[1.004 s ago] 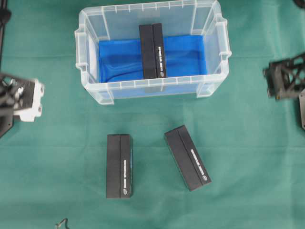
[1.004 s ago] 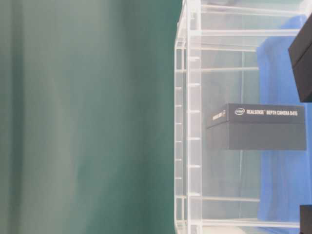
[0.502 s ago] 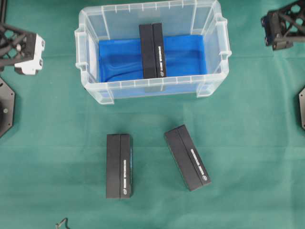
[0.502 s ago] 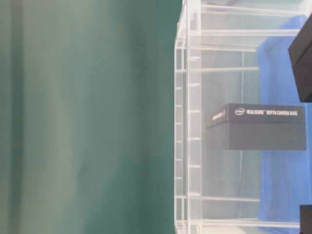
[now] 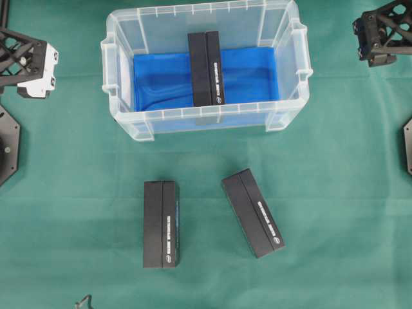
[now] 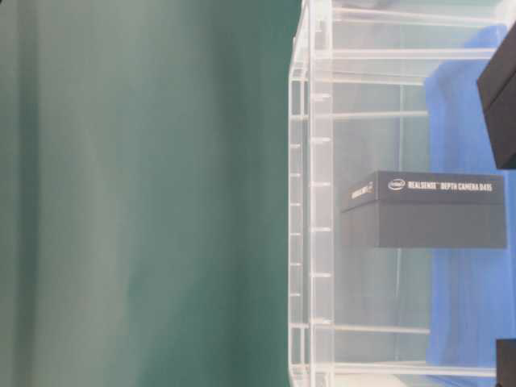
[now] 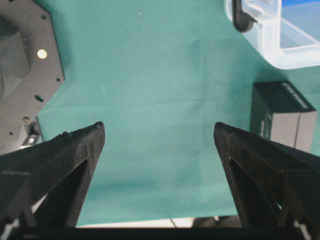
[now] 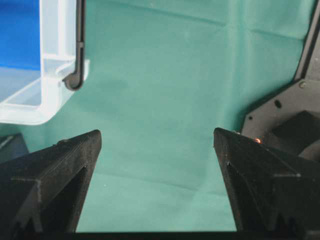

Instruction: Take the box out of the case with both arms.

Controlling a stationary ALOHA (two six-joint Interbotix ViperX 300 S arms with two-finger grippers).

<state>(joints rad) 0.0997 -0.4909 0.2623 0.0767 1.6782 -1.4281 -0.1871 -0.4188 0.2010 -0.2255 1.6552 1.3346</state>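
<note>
The clear case [image 5: 199, 116] with a blue sheet on its floor stands at the far middle of the green cloth. One black box [image 5: 206, 68] lies across its middle; through the case wall [image 6: 318, 201] the box [image 6: 435, 210] shows its printed side. My left arm [image 5: 27, 59], with white parts, hovers left of the case. Its gripper [image 7: 159, 127] is open over bare cloth, the case corner [image 7: 280, 47] far off to its upper right. My right arm [image 5: 381, 35] hovers right of the case. Its gripper [image 8: 157, 132] is open and empty, with the case corner [image 8: 50, 80] at its upper left.
Two more black boxes lie on the cloth in front of the case, one straight [image 5: 161, 223] and one slanted [image 5: 253, 212]. The straight one [image 7: 281, 116] shows by the left gripper's right finger. Black arm bases sit at the left [image 5: 8, 145] and right [image 5: 408, 145] edges.
Both arms have moved toward the far side of the table, now level with the case. Their jaws stayed wide. The boxes and the case have not moved.
</note>
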